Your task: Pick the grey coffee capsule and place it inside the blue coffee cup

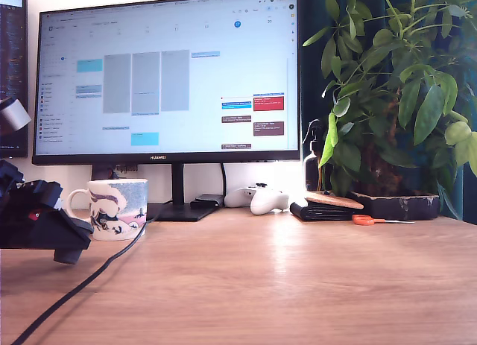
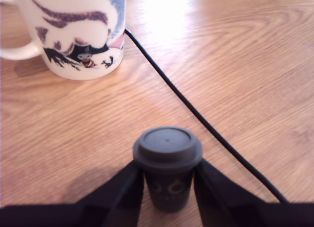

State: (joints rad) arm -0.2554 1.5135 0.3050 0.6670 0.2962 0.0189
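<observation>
The grey coffee capsule [image 2: 167, 153] stands upright between my gripper's [image 2: 168, 165] two black fingers, which press on both sides of its tapered body below the wide lid. The blue coffee cup [image 2: 78, 31] stands on the wooden desk a short way beyond the capsule, its white handle pointing away from the black cable. In the exterior view the cup [image 1: 118, 209] is at the left in front of the monitor stand. My black gripper [image 1: 63, 244] sits just left of it, low over the desk. Only the lower part of the capsule shows there.
A black cable [image 2: 196, 114] runs across the desk past the cup and close beside the capsule. Behind stand a large monitor [image 1: 168, 77], a white game controller [image 1: 261, 198], a black wallet [image 1: 324, 209], orange scissors [image 1: 365, 220] and a potted plant [image 1: 395, 84].
</observation>
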